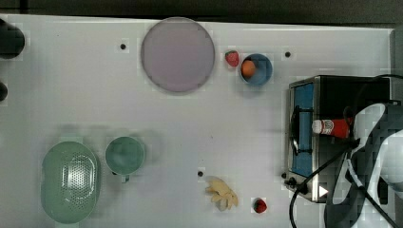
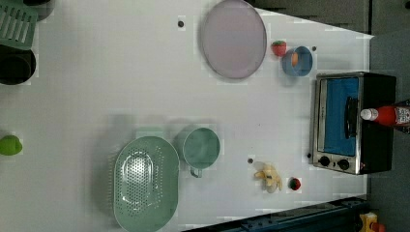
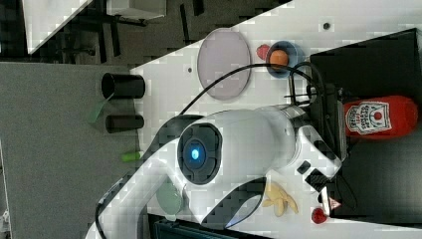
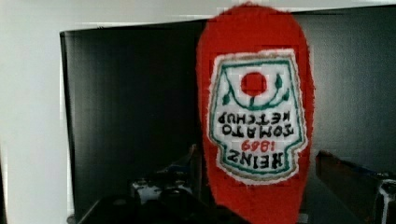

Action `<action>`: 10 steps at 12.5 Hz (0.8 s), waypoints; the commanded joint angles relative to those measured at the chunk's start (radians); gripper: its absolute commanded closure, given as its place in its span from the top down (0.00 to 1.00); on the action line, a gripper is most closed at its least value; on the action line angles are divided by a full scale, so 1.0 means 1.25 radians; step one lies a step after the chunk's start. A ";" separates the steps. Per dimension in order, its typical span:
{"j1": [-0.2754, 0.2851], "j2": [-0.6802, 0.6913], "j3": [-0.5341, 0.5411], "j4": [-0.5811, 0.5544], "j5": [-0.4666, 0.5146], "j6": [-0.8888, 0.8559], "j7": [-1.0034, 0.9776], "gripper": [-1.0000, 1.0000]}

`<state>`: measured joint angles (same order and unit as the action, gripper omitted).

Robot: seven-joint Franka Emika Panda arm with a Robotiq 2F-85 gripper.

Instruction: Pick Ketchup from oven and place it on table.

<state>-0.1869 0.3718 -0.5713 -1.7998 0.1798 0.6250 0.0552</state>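
The Ketchup (image 1: 330,127), a red squeeze bottle with a white cap, lies on its side on the black top of the oven (image 1: 332,90), cap pointing over the blue glass door (image 2: 338,116). The oven stands at the top view's right edge of the white table (image 1: 190,123). My gripper (image 4: 264,163) reaches over the oven top from behind and straddles the bottle's middle. In the wrist view the label (image 4: 254,116) sits between two dark fingers (image 4: 338,163), with a gap still showing on one side. The jaws stand open around the bottle. The arm (image 1: 375,156) hides the bottle's bottom end in the top view.
A grey plate (image 1: 177,54), a blue bowl (image 1: 262,76) holding an orange ball, and a strawberry (image 1: 232,58) lie at the back. A green mug (image 1: 125,154), a colander (image 1: 70,182), a yellow banana (image 1: 222,194) and a second strawberry (image 1: 259,205) sit in front. A black cable (image 1: 309,180) hangs beside the oven.
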 commanded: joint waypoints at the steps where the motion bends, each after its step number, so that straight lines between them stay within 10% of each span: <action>1: 0.000 -0.040 -0.009 0.065 0.005 -0.084 -0.027 0.63; 10: 0.137 -0.156 0.183 0.213 -0.017 -0.342 -0.027 0.63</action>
<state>-0.0746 0.1227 -0.3660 -1.5088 0.1670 0.2144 0.0549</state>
